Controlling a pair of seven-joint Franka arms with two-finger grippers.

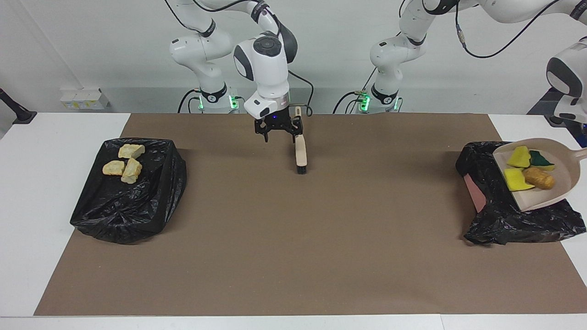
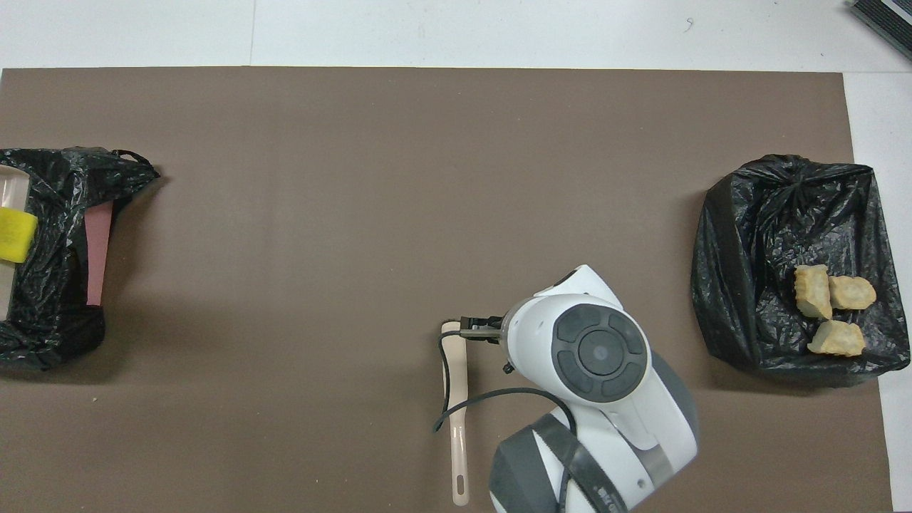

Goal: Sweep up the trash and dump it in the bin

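The beige dustpan [image 1: 548, 192] hangs tilted over the black-bagged bin [image 1: 513, 220] at the left arm's end of the table, its lip lowest. It carries trash: yellow sponge bits [image 1: 517, 158], one with a green face [image 1: 541, 159], and an orange-brown lump [image 1: 539, 178]. Its handle runs out of view, so my left gripper is hidden, shut on it. My right gripper [image 1: 279, 137] hovers open well above the mat beside the handle of the brush [image 1: 301, 153], which lies flat. In the overhead view only a sponge bit [image 2: 16, 235] and the dustpan's edge show over the bin [image 2: 64, 206].
A second black-bagged bin [image 1: 128, 197] at the right arm's end holds three pale-yellow lumps [image 1: 124, 167]. In the overhead view the right arm's hand [image 2: 591, 349] covers its gripper, next to the brush [image 2: 456, 406]. A brown mat [image 1: 293, 238] covers the table.
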